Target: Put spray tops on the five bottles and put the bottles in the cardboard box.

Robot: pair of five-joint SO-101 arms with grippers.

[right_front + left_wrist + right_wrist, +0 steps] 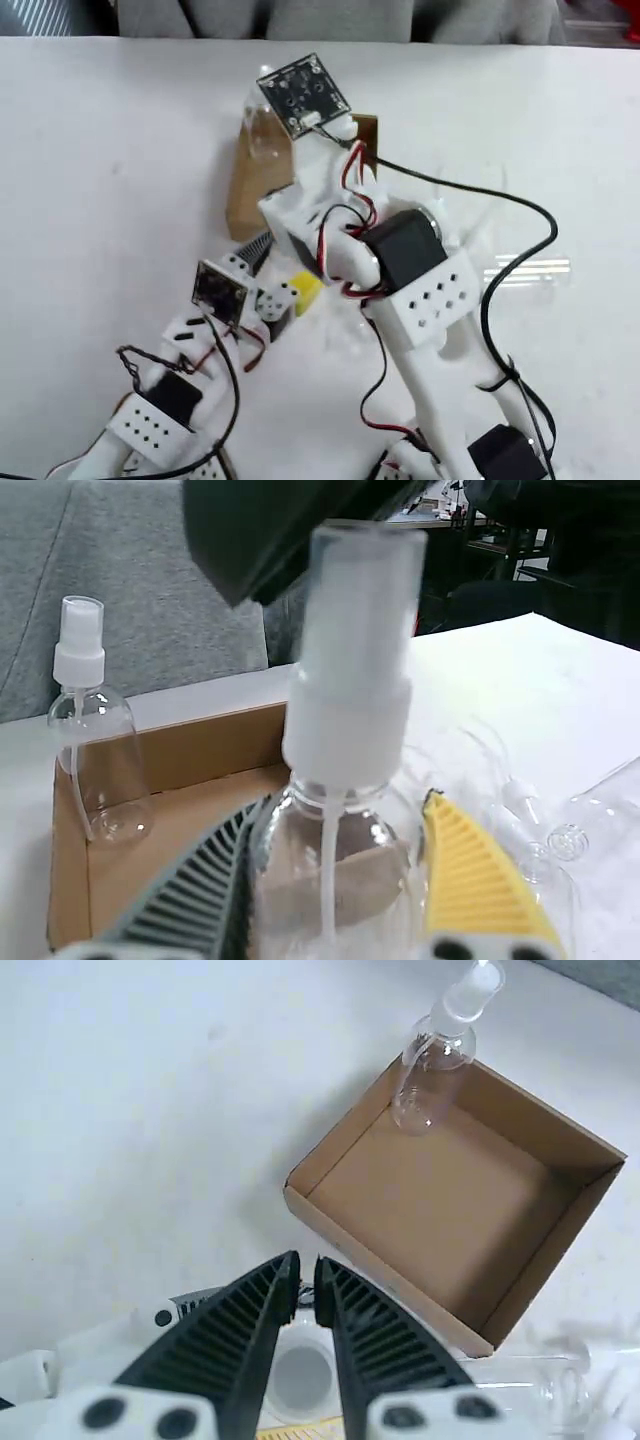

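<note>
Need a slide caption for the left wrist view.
Left gripper grips a spray-topped bottle; a second bottle stands in the cardboard box behind.

An open brown cardboard box (460,1210) holds one clear bottle (430,1080) with a white spray top (475,985), upright in a corner. A second bottle (330,880), capped alike, stands upright just outside the box, clamped in the left gripper (345,815). More clear bottles (590,820) lie nearby.

White table (100,200), grey couch (150,570) behind
</note>
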